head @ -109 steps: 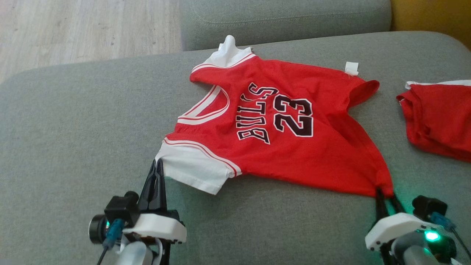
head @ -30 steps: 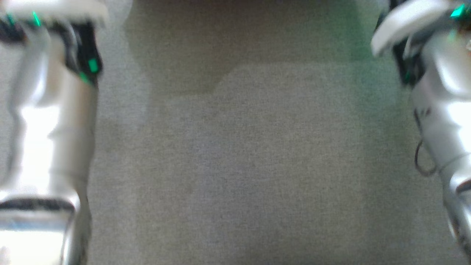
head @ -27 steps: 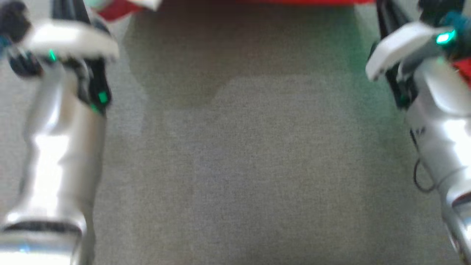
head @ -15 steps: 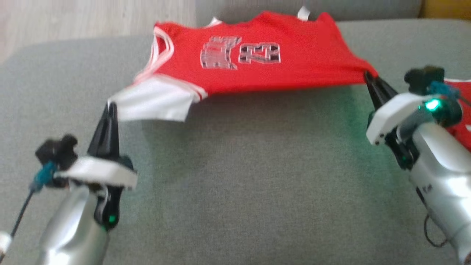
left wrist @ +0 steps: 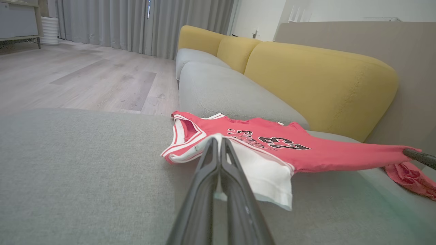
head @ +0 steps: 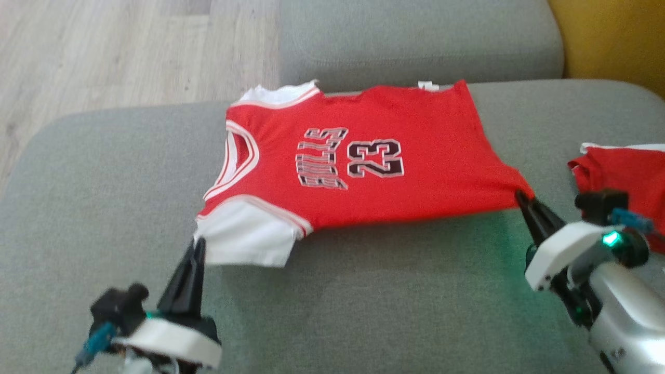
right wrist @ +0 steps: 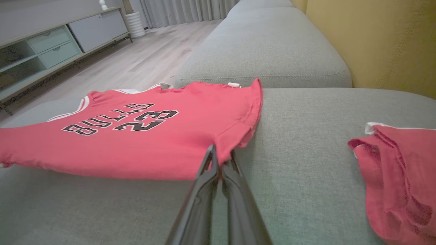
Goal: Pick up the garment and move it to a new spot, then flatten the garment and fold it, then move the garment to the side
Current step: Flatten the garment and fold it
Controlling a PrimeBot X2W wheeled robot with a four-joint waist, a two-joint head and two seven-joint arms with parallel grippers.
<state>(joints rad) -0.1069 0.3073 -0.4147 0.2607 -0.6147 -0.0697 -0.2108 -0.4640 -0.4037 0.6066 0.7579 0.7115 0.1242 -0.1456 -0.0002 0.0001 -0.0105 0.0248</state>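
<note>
Left tool (head: 199, 245) and right tool (head: 520, 196) clamp the jersey (head: 363, 171); red cloth (head: 626, 176) lies nearby.

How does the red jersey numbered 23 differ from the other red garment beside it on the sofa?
The jersey is spread out; the other garment lies bunched. The left tool and right tool pinch the jersey's edges; nothing touches the other garment. The jersey shows lettering; the other garment shows none. Both are red with white trim.

Grey sofa (head: 363, 311) (yellow backrests (left wrist: 320, 78)), wood floor (head: 104, 52), curtains (left wrist: 136, 23)
</note>
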